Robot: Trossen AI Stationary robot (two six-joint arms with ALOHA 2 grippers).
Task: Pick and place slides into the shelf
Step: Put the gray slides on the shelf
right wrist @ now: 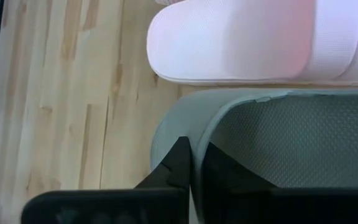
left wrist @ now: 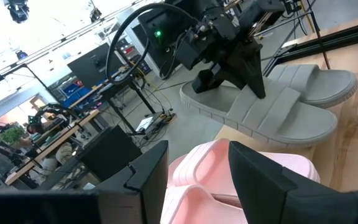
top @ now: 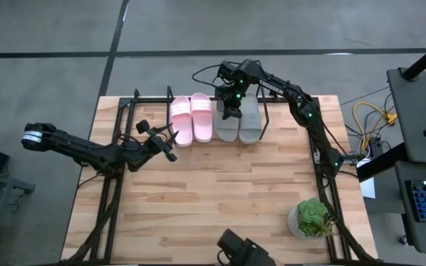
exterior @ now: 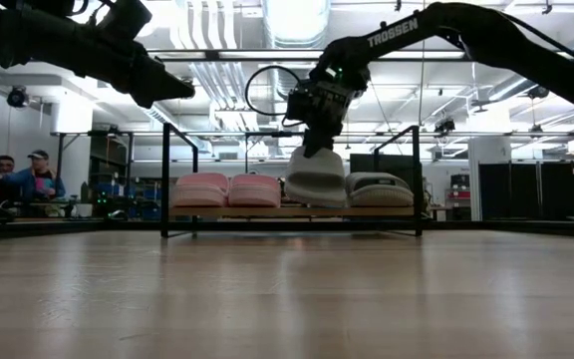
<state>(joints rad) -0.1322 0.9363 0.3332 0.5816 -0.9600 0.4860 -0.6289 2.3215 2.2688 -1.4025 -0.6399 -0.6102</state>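
Wood table (top: 220,192) had the shelf (top: 146,100) at back. R tool (top: 231,109) pinched grey slide (top: 226,125), tilted; early release could drop it crooked. L tool (top: 170,144) half-open, empty.

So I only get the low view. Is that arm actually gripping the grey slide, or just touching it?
Observer: Gripping. The right wrist view shows the right gripper shut on the rim of the grey slide.
Visitor: Where does it go among the others?
Observer: From above, it is third in the row on the shelf, after the two pale pink slides and beside the other grey slide.
Visitor: And the other arm?
Observer: The left gripper hovers open and empty over the table, beside the pink pair.
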